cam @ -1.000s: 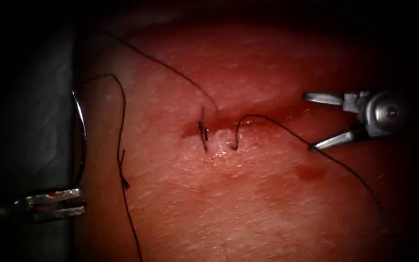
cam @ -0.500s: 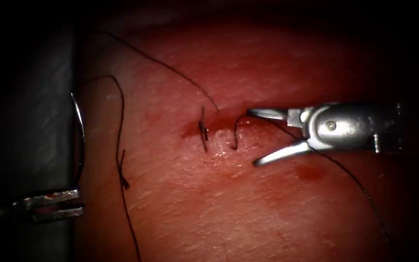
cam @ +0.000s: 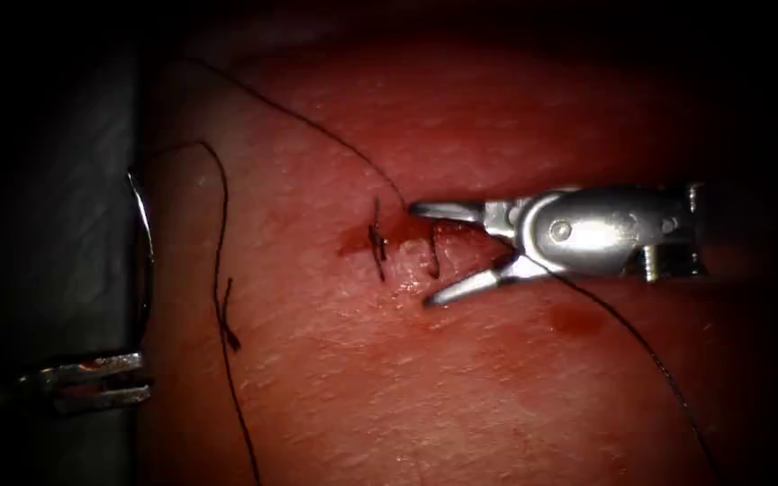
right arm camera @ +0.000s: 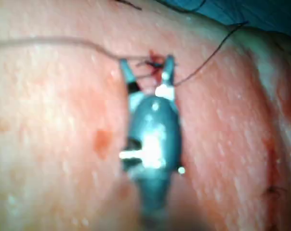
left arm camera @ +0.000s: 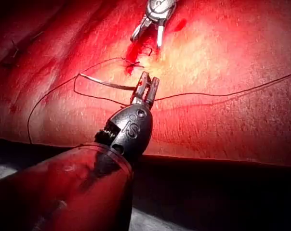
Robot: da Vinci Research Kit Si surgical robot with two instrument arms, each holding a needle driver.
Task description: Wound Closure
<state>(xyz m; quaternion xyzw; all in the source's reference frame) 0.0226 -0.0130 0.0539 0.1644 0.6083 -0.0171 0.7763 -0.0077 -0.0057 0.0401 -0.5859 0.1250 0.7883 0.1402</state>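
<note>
The right arm's tool [cam: 425,254] is reaching in over the cut [cam: 407,236], having advanced leftward from its place 1 second ago, and its 2 jaws are gaping wide, 1 above the cut and 1 below, holding nothing. The thread [cam: 641,337] is running under that tool and trailing off down to the right. A small standing loop of thread is sitting between the jaws, and just left of it a dark stitch [cam: 376,241] is crossing the cut.

The left arm's tool [cam: 92,382] is waiting well left of the cut at the edge of the tissue [cam: 461,387], with its jaws closed on the needle [cam: 144,247] near 1 end of its curve. The needle is arcing upward from the jaws, free of the tissue.

The left wrist view is showing that tool [left arm camera: 146,86] clamping the needle [left arm camera: 107,83] more plainly, with thread strung out to either side. The right wrist view is showing the spread jaws of the right tool [right arm camera: 145,67] straddling the stitch, and a patch of red fluid [right arm camera: 102,140] on the tissue beside the tool.
</note>
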